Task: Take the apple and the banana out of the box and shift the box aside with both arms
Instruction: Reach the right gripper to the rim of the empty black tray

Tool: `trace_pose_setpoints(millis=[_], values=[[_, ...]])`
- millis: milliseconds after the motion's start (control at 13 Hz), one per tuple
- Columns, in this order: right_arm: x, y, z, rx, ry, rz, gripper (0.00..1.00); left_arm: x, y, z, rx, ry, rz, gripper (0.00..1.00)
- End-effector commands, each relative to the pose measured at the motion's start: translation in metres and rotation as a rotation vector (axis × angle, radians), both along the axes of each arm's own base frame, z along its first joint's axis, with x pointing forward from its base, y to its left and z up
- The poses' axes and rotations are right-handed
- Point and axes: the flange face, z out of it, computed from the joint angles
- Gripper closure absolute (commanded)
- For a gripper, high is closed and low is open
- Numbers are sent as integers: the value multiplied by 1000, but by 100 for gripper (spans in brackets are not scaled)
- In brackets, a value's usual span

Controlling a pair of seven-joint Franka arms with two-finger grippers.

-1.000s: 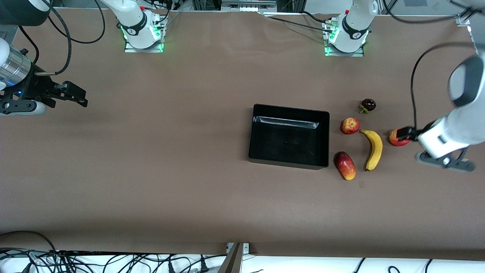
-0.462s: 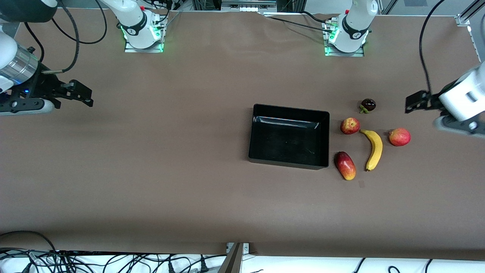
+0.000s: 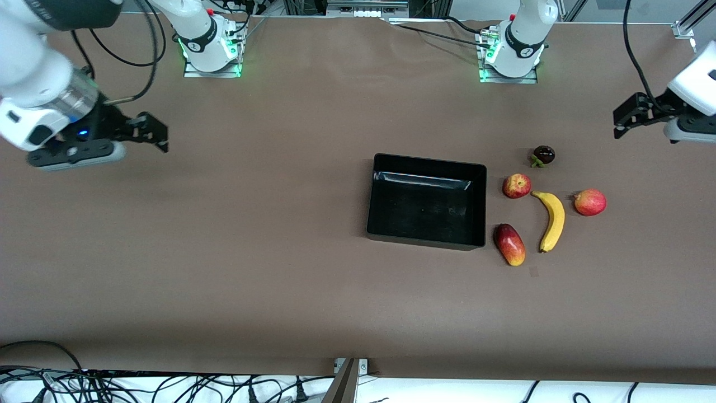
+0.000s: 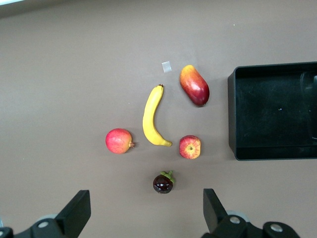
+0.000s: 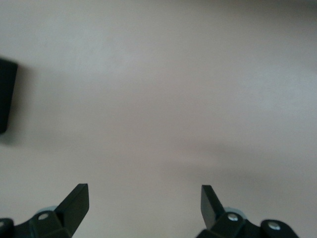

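A robotics lab. Two bolted arm bases [image 3: 211,53] glow green on a brown-covered table [image 3: 224,252] (cables [image 3: 168,386] tangle along its edge).

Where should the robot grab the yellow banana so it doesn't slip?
Probably at the middle of the banana, coming straight down from above, fingers closing across its narrow width. It lies flat and curved on the table, so the middle is thickest and balanced. The small apple sits close by its upper tip, so that end is more crowded.

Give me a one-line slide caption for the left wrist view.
Open left end effector above five loose fruits, banana in the middle, beside the empty black box.
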Motion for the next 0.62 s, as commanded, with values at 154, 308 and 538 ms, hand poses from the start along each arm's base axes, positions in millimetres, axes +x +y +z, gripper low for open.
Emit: trace_pose_setpoints(millis=[154, 308, 538], values=[[-6, 73, -41, 3, 87, 125, 0, 2, -3, -14, -58, 14, 33, 0], [-1, 119, -71, 69, 86, 116, 0, 2, -5, -17, -57, 28, 47, 0], [1, 184, -126, 73, 78, -9, 0, 0, -5, -18, -56, 48, 50, 0]])
